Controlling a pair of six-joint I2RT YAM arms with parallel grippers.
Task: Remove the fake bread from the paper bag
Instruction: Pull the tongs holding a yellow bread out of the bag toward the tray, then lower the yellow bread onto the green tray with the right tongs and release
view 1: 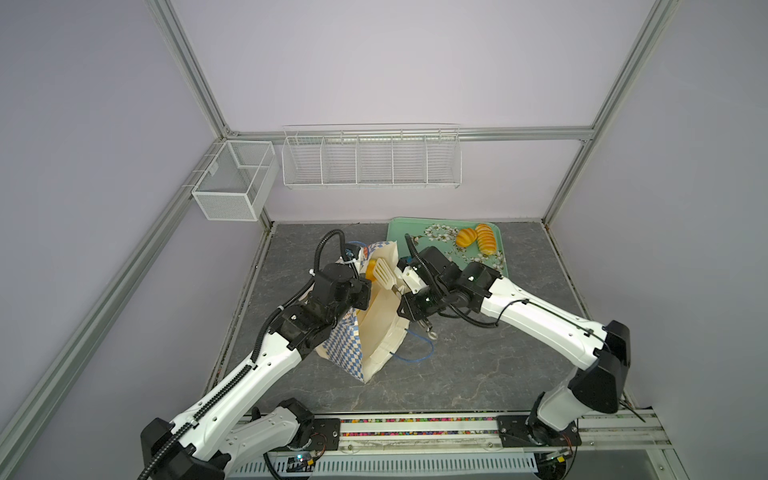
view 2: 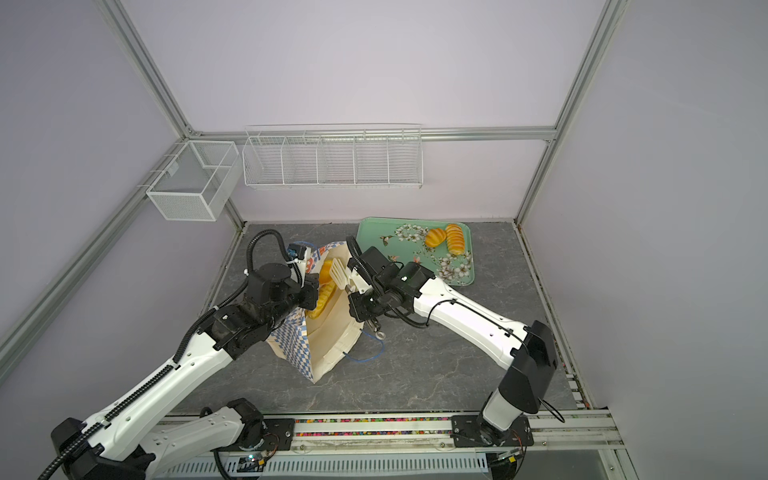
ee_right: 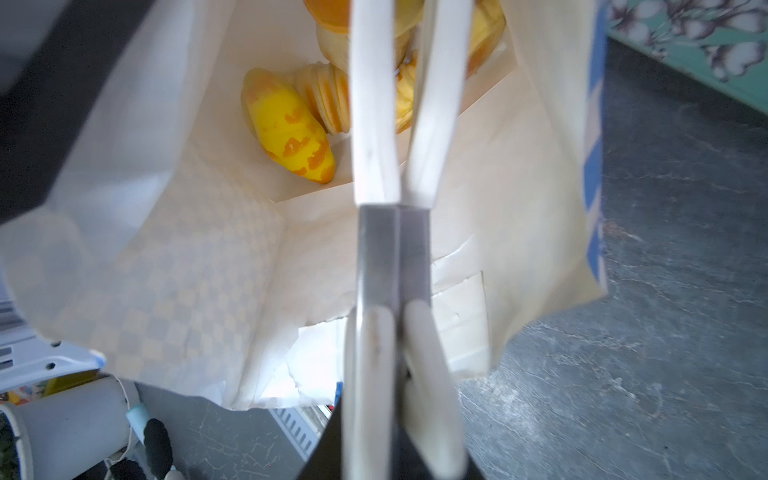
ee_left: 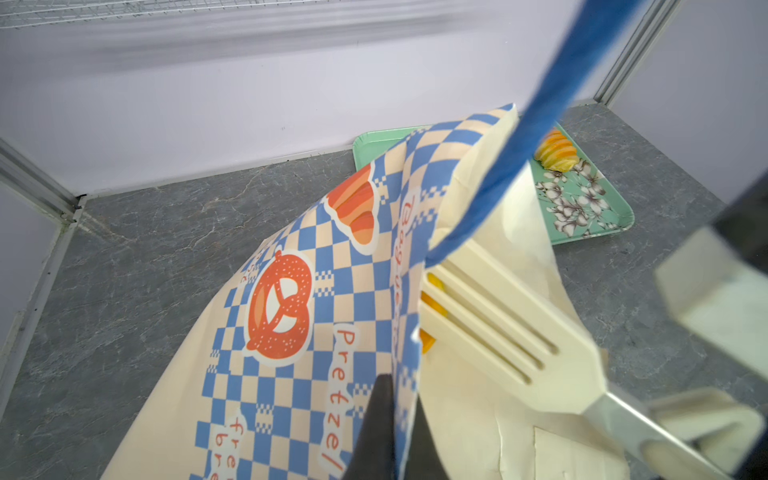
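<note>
Working over a grey table (view 1: 478,365) under a wall-hung wire rack (view 1: 370,158). Standing the bag (view 1: 345,353) near the middle of that table, mouth gaping upward between the two arms. Pinching the bag's left rim with the left pincer (ee_left: 399,399), pressed together on the checked paper and holding that edge up. Showing a green flowered tray (view 2: 374,232) lying flat at the back right of the table, near the bag. Gripping the tongs (view 1: 382,272) by the metal handles in the right pincer (ee_right: 399,353), clamped tight on them and squeezing the two cream blades close together. Dipping those blades into the open mouth, with orange bread (view 2: 322,299) showing right behind the slotted head; not possible to tell whether a piece is caught between them. Showing, in the right wrist view, more bread piled at the bag's bottom, a yellow-orange roll (ee_right: 286,124) lying just beside a ribbed one. Resting two further pieces on the tray, a round bun (view 1: 466,237) just beside a long ribbed loaf (view 1: 485,239). Stretching one blue cord (ee_left: 498,187) up from the held rim past the left wrist camera, trailing the other on the table at the bag's right.
</note>
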